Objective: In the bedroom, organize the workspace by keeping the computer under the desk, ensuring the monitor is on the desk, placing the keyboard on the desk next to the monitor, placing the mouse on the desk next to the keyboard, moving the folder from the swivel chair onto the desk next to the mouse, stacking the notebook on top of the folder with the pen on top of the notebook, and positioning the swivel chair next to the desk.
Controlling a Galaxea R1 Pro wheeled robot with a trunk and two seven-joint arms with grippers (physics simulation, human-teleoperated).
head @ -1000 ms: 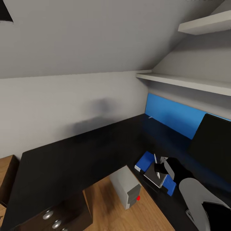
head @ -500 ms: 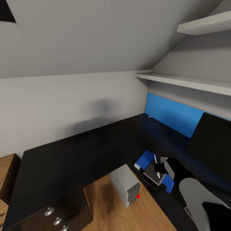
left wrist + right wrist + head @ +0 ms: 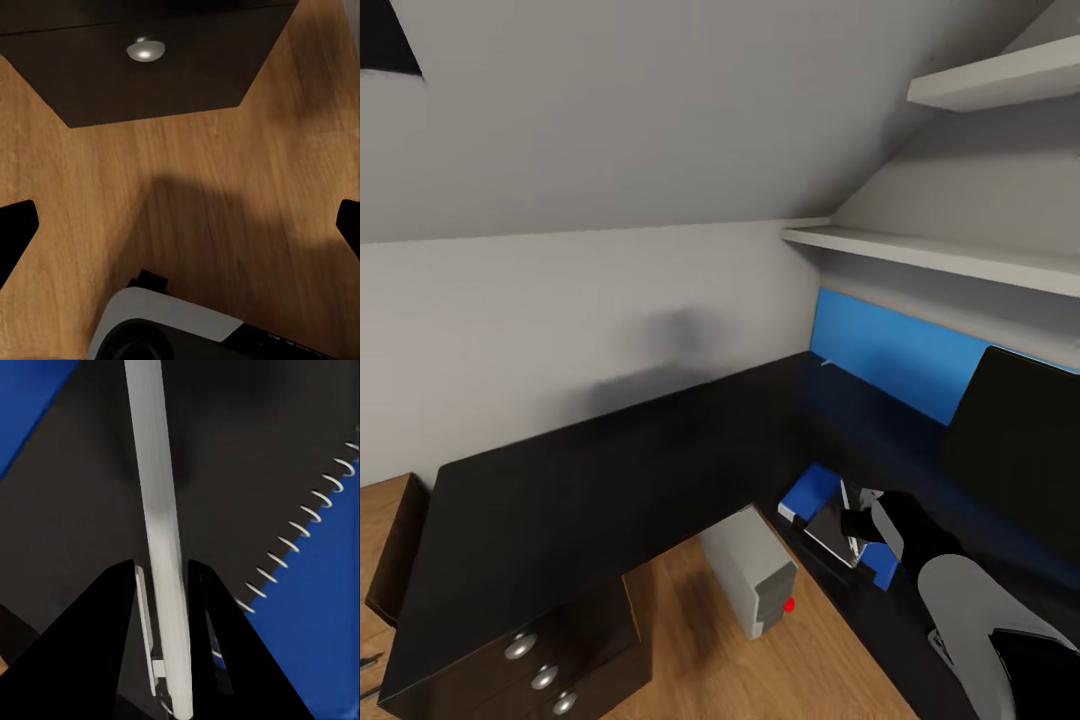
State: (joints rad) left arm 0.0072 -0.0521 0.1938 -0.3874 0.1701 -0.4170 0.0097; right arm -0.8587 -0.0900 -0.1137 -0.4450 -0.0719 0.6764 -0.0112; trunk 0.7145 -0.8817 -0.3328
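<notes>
**Setting the pen on the notebook**

Head view: the right gripper (image 3: 857, 522) hovers over the notebook (image 3: 828, 532), which lies on the blue folder (image 3: 810, 493) near the desk (image 3: 610, 470) edge, left of the monitor (image 3: 1020, 440). The computer (image 3: 752, 570) stands on the floor beneath.

Left wrist view: wooden floor (image 3: 180, 180) and a drawer knob (image 3: 145, 49); the left gripper's fingertips (image 3: 15, 229) sit wide apart, empty.

Right wrist view: the fingers (image 3: 112, 637) pinch the pen (image 3: 161, 532) just above the notebook's spiral edge. Best to lower it flat onto the cover before letting go, so it cannot roll.
</notes>
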